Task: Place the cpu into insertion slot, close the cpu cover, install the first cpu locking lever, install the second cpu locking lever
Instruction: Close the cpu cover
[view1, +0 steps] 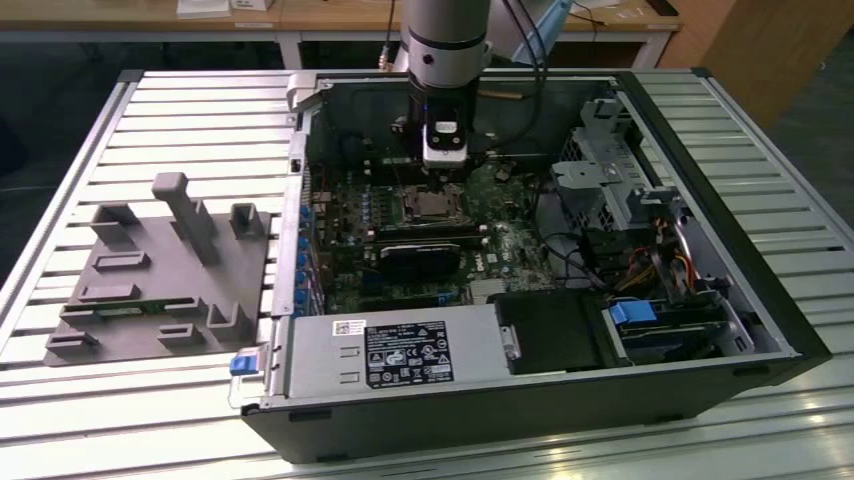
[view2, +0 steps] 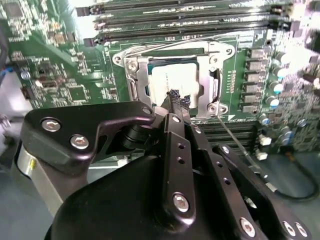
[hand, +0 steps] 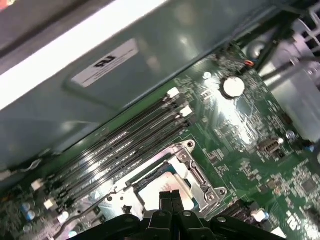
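Jaws together over half-hidden cpu (view2: 164, 81)

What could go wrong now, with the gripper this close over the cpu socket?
The gripper, shut, hangs right over the cpu in the window of the cpu cover; pushing down off-centre could scratch the chip or bend the cover. A thin locking lever looks unlatched beside the cover; the gripper might slip off it or snag it.
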